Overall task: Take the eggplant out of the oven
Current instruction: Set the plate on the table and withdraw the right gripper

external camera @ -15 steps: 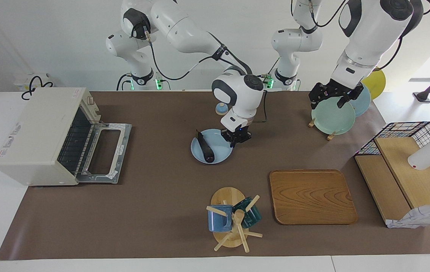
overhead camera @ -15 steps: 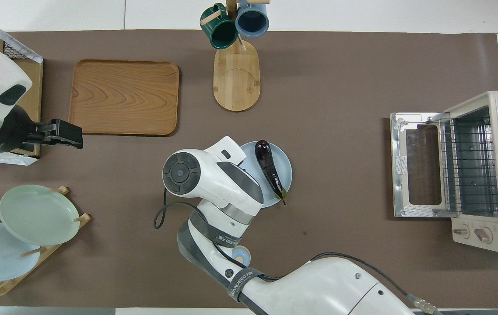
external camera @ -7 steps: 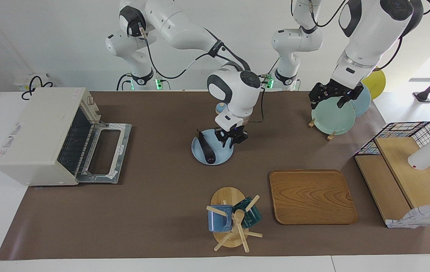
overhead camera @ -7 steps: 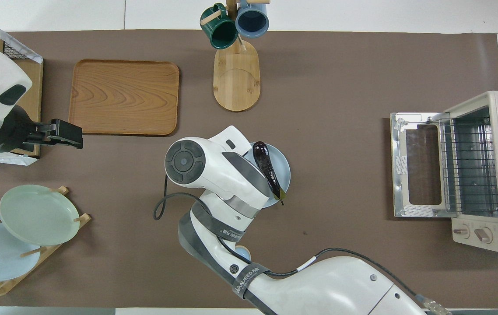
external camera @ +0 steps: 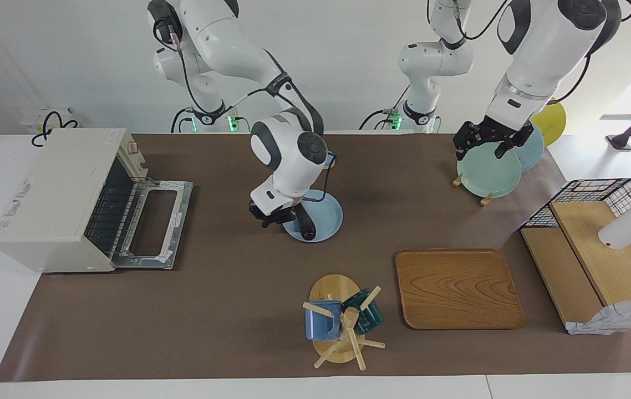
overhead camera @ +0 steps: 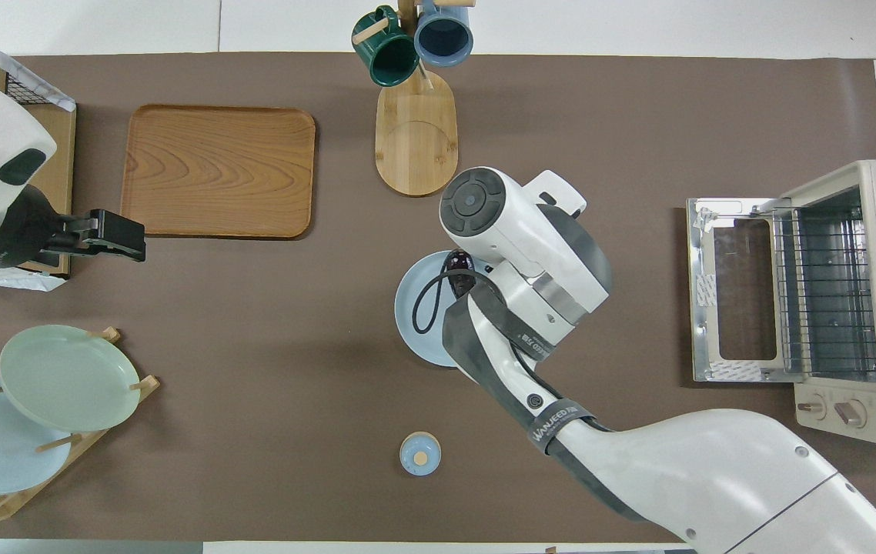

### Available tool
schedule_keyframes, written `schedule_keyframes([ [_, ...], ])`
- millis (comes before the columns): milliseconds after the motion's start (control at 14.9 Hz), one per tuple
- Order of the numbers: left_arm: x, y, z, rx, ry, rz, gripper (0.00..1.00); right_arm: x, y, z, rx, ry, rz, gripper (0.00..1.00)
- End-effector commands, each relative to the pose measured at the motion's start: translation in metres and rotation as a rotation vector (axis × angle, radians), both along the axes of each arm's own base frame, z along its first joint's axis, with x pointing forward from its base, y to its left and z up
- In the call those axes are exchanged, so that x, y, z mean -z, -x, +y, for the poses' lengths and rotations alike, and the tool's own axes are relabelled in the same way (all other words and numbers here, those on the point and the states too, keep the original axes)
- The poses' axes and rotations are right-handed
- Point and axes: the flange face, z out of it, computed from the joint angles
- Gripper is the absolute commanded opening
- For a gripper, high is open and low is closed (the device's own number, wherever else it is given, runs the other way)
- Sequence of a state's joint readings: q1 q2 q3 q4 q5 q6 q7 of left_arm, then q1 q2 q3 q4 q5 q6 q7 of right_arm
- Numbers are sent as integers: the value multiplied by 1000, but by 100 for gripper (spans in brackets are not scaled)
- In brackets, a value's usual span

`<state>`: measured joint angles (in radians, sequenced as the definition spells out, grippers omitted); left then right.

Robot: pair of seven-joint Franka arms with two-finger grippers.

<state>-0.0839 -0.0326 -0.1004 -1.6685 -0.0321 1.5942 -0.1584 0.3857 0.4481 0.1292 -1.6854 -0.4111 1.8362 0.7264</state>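
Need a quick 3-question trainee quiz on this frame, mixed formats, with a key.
1. True or false: the eggplant lies inside the oven.
2. The oven's door is: A) shut, B) open and folded down, C) missing.
3. Fill in: the racked plate nearest the left gripper is coloured ___.

Key: 1 false, it lies on the blue plate; 2 B; 3 pale green.

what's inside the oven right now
Only bare wire racks show inside the oven, whose door lies folded down. Its deepest corners are shadowed. The eggplant lies on the blue plate, partly covered by the right gripper.
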Motion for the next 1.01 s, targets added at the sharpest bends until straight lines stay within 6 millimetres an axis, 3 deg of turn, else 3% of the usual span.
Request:
schedule_keyframes([
  [0, -1, 2, 3, -2, 1, 0, 100, 9, -4, -64, -54, 43, 21, 0],
  [269, -1, 1, 3, -5, 2, -8, 100, 27, -8, -124, -28, 42, 53, 0],
  [470, -1, 2, -2, 1, 2, -8, 100, 50, 7, -145, -26, 27, 62, 0],
  [604, -2, 3, -8, 13, 3, -11, 100, 54, 3, -169, -82, 45, 72, 0],
  [873, 8, 14, -48, 19, 12, -19, 100, 54, 1, -192, -109, 53, 125, 0],
  [940, 14, 19, -75, 11, 15, -31, 100, 54, 2, -192, -106, 57, 129, 0],
])
